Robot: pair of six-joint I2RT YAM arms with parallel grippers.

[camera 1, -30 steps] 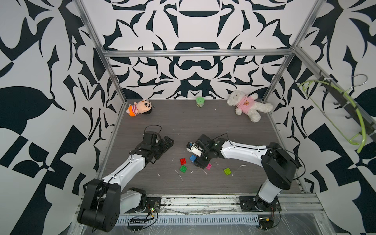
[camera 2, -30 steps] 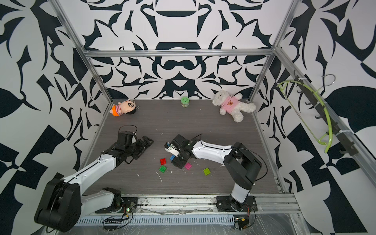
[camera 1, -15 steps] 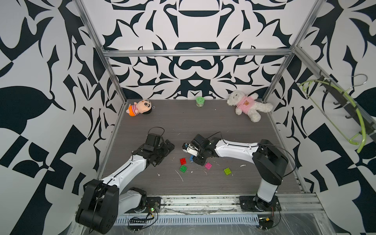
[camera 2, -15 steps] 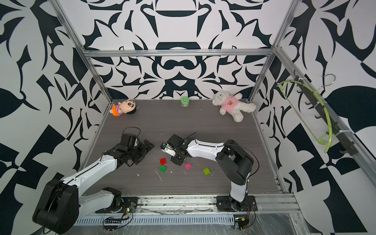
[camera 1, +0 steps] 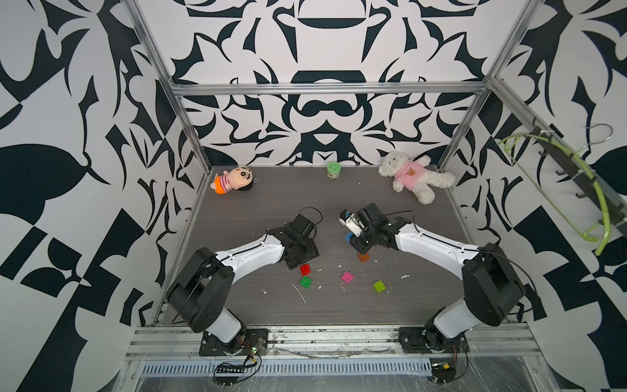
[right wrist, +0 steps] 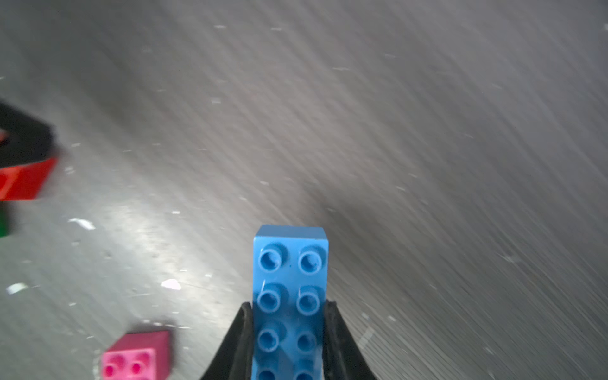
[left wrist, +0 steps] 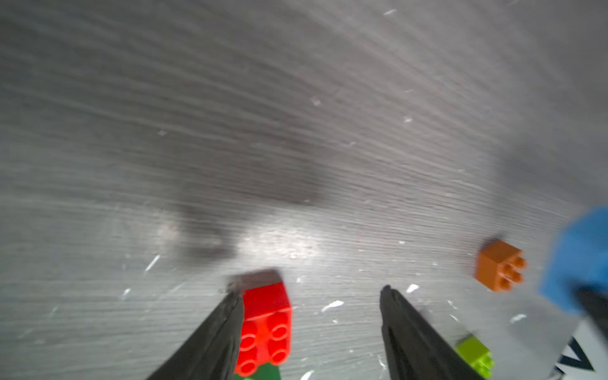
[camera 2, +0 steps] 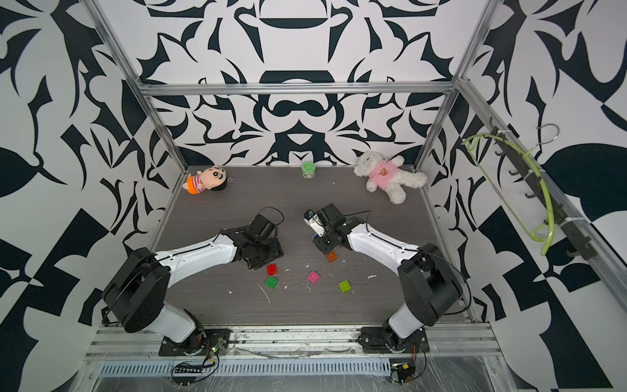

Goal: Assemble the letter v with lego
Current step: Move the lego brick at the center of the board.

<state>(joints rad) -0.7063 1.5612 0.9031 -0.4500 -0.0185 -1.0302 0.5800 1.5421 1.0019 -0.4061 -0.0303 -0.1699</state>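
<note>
Your left gripper point(left wrist: 311, 291) stands open, one finger point(left wrist: 217, 339) overlapping the red brick point(left wrist: 265, 329) in view, the other clear. Loose on the table point(camera 1: 237, 220): dark green brick point(camera 1: 305, 281), pink brick point(camera 1: 347, 276), orange-brown brick point(camera 1: 363, 257), lime brick point(camera 1: 379, 286). Your right gripper point(right wrist: 288, 304) clamps the blue brick point(right wrist: 289, 263) above the table.

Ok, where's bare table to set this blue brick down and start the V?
Widest bare table: the back half, up to the doll, green jar and teddy bear. Also bare: the strip between the bricks and the front rail. Crowded: the middle, around red brick, green brick, pink brick, lime brick, orange brick.
</note>
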